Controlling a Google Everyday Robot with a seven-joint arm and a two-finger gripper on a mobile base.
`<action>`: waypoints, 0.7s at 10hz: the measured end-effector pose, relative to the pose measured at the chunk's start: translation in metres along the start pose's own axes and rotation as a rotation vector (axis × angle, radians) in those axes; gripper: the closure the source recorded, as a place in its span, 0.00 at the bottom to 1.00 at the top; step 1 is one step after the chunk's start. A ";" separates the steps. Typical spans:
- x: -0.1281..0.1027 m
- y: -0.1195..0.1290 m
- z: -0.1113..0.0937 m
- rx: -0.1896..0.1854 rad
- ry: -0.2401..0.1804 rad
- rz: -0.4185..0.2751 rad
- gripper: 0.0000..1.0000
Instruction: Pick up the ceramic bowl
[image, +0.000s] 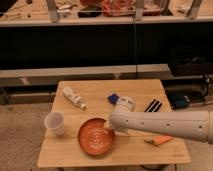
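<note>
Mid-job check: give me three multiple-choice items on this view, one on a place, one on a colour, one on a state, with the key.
1. Where is the gripper relative to the ceramic bowl?
A. well off to its left
B. at its right rim
C. far behind it

2. What colour is the ceramic bowl?
A. blue
B. green
C. orange-brown

3. How is the white bottle behind the bowl placed on the table?
A. lying on its side
B. standing upright
C. lying inside the bowl

Key:
1 B, the arm reaches in from the right and its tip ends at the bowl's right edge.
2 C, the bowl is glossy orange-brown with pale rings inside.
3 A, the bottle's long body lies flat on the wood.
</note>
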 end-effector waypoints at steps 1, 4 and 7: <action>0.000 -0.001 0.002 0.002 -0.003 0.002 0.20; 0.002 -0.003 0.006 0.008 -0.007 0.003 0.20; 0.003 -0.007 0.008 0.014 -0.011 -0.001 0.20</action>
